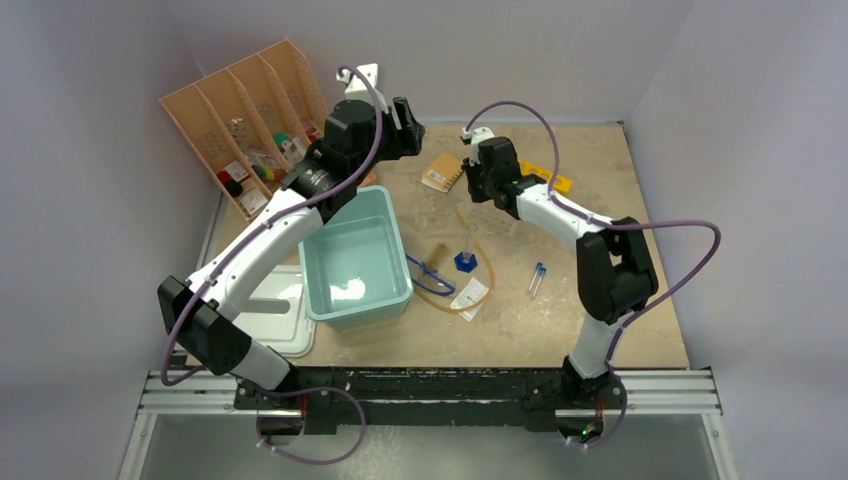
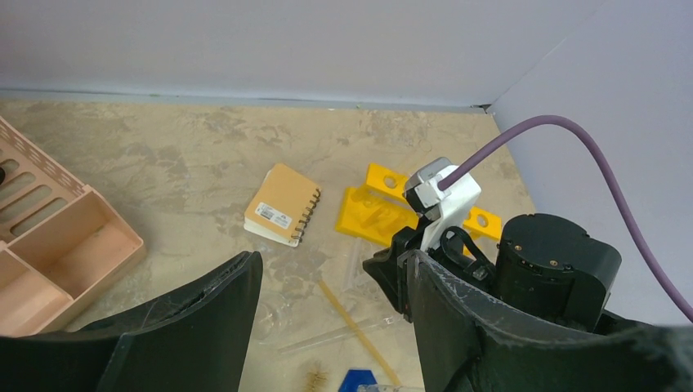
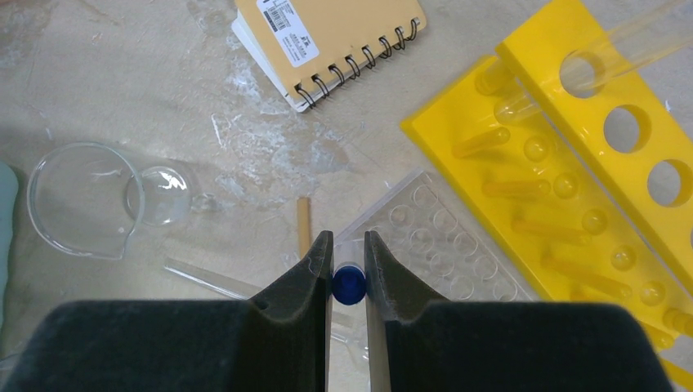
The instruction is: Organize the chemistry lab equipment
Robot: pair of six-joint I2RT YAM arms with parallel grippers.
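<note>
Closest in, a spare tube (image 1: 537, 279) lies on the bench (image 1: 650, 170) near the cylinder (image 1: 465, 260). Further out, right jaws pinch narrow on a blue-capped test tube (image 3: 349, 286) over a clear well plate (image 3: 441, 237), so racking's the step. Next: line it up with a hole in the yellow rack (image 3: 564, 220), where one tube (image 3: 629, 41) looks seated, I think. Left jaws gape wide, empty, farther back.

The left arm (image 1: 270, 225) stretches from the lower left up to the top centre of the overhead view. Its left gripper (image 2: 333, 260) has jaws wide apart with nothing between them. The right arm (image 1: 612, 270) folds at the elbow and reaches toward the upper middle. The right gripper (image 3: 349, 245) points downward, pinching a blue-capped test tube (image 3: 349, 286).
</note>
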